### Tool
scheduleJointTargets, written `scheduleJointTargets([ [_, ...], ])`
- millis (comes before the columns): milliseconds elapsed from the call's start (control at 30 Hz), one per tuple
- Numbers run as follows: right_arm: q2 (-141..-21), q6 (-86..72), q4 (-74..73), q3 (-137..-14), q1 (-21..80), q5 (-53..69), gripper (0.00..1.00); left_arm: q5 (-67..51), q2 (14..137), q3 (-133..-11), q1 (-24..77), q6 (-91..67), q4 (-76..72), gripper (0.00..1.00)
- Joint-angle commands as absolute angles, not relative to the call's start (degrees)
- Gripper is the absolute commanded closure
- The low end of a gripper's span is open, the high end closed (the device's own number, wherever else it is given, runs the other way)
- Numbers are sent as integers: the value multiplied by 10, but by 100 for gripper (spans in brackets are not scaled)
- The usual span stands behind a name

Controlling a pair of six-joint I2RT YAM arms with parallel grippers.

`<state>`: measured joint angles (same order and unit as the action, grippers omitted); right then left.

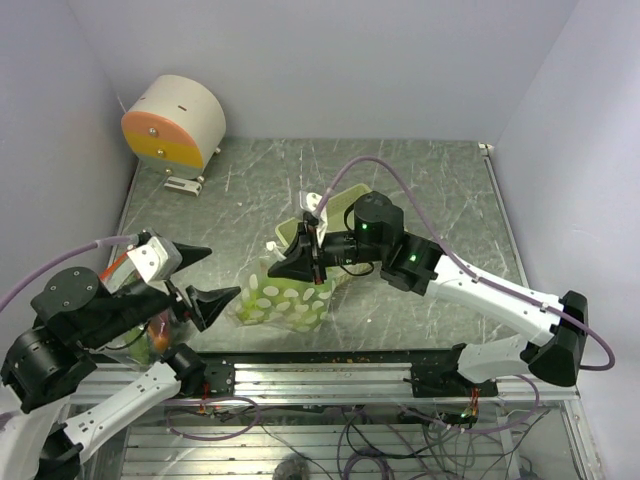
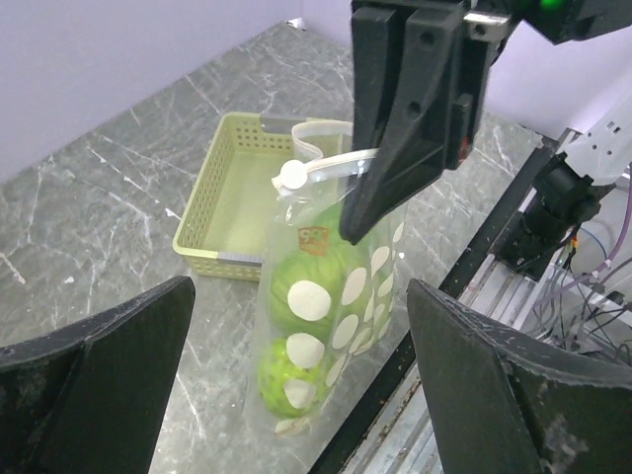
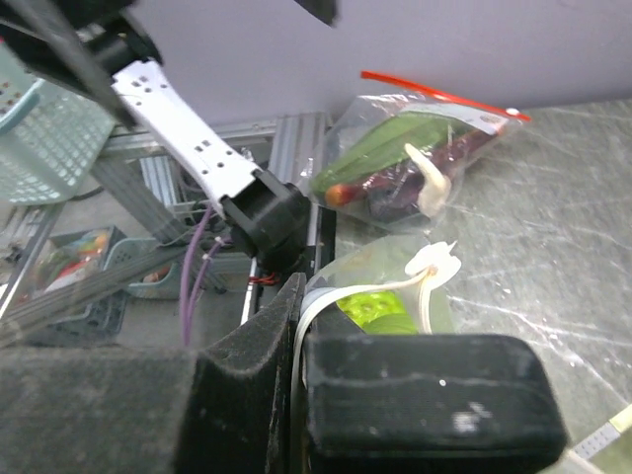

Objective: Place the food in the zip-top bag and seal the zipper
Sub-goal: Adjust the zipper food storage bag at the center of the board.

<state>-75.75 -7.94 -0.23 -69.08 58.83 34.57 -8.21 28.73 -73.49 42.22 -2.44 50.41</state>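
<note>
A clear zip-top bag (image 1: pixel 285 300) with white dots hangs near the table's front edge. Two bumpy light-green balls (image 2: pixel 296 286) are stacked inside it. My right gripper (image 1: pixel 310 262) is shut on the bag's white zipper strip (image 3: pixel 355 296) at the top; it also shows in the left wrist view (image 2: pixel 365 212) and the right wrist view (image 3: pixel 299 355). My left gripper (image 1: pixel 205 275) is open and empty, its fingers (image 2: pixel 99 375) spread just to the left of the bag without touching it. A second bag (image 3: pixel 415 148) with a red zipper holds green leaves and a small red-orange piece (image 3: pixel 341 193).
The pale-green basket (image 2: pixel 237 197) sits just behind the dotted bag. A white drum with an orange face (image 1: pixel 175 122) stands at the back left. The table's front rail (image 1: pixel 330 370) runs right below the bag. The second bag (image 1: pixel 150 335) lies under my left arm.
</note>
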Motion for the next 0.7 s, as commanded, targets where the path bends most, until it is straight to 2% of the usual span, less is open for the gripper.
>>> scheduleJointTargets([
  [0,-725,-61,42,-690,587,444,100,-89,277,-691,421,-40,431,3],
  [267,-686,22,-16,-699,588,571,100,-158,293,-654,421,-69,387,29],
  [533,-681,51,-41,-698,588,591,100,-261,293,-605,421,-128,281,31],
  [667,-682,61,-51,-699,588,589,100,-299,306,-590,421,-170,256,36],
])
